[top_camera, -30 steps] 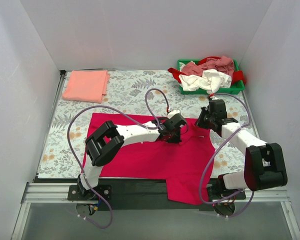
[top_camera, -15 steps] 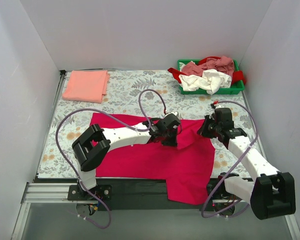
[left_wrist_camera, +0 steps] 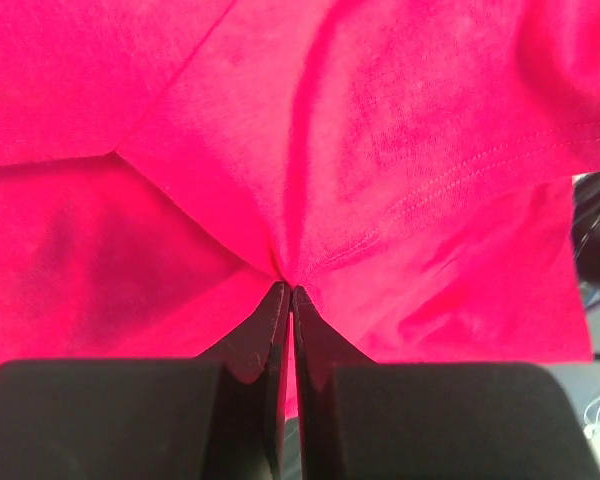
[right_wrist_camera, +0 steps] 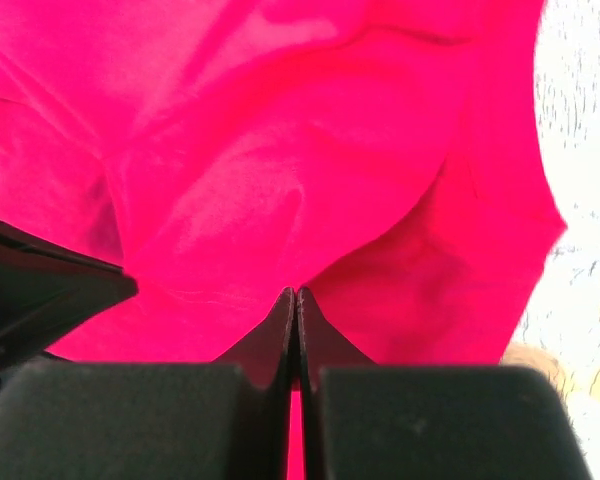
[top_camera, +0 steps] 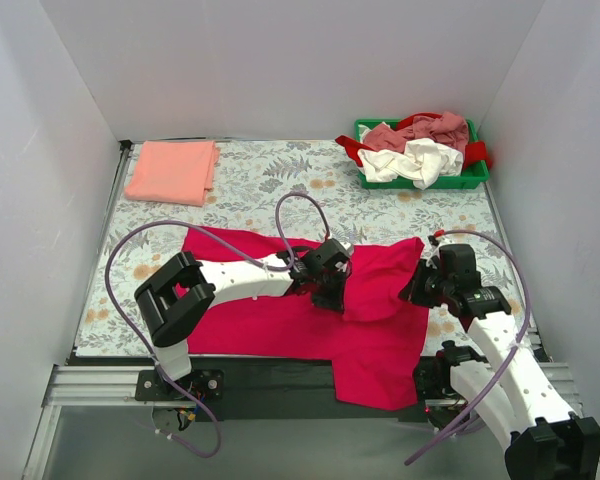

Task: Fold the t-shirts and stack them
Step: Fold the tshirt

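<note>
I count five t-shirts, one crimson t-shirt [top_camera: 270, 315], one salmon t-shirt [top_camera: 172, 170], one white t-shirt [top_camera: 417, 160], one dusty-pink t-shirt [top_camera: 442, 128] and one red t-shirt [top_camera: 352, 150], plus one green bin [top_camera: 450, 182].

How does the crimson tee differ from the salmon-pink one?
The crimson tee lies spread and rumpled; the salmon-pink tee is a folded rectangle. The left end effector and right end effector pinch the crimson tee; the salmon-pink tee is untouched. Both rest on the table.
</note>
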